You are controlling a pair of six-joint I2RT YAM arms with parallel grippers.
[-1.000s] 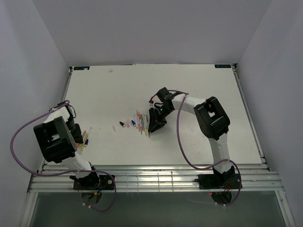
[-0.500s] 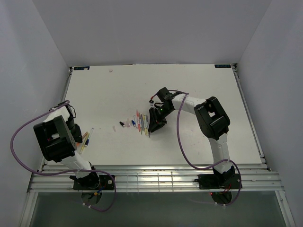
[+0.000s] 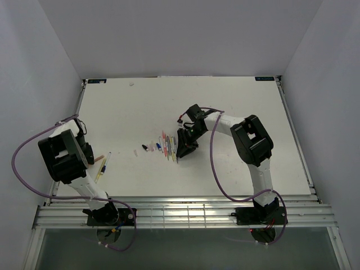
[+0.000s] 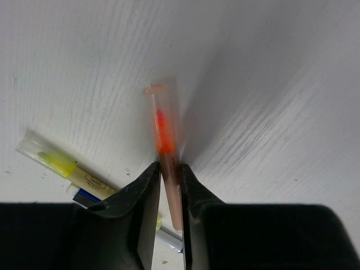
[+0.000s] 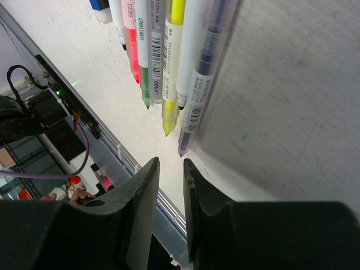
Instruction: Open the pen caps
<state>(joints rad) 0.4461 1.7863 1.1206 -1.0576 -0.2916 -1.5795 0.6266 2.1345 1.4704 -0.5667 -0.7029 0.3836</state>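
Note:
My left gripper (image 4: 170, 171) is shut on a pink-orange pen (image 4: 167, 147), gripped at mid-body, and a clear cap (image 4: 162, 104) sits over its orange tip. In the top view this gripper (image 3: 94, 160) is at the table's left edge. A capped yellow pen (image 4: 63, 166) and a blue-ended pen (image 4: 88, 196) lie beside it on the table. My right gripper (image 5: 170, 169) is narrowly open and empty, just short of the tips of a row of uncapped pens (image 5: 169, 62). From above, the row of pens (image 3: 168, 145) lies mid-table, with several loose caps (image 3: 147, 148) to its left.
The white table (image 3: 236, 112) ends at a metal rail (image 3: 180, 211) along the near side, where both arm bases stand. Purple cables loop from each arm. The rail and electronics show beyond the table edge (image 5: 67, 95) in the right wrist view.
The left jaws have closed on the pink-orange pen, and the left arm has shifted slightly left and back. The right arm has stayed still.

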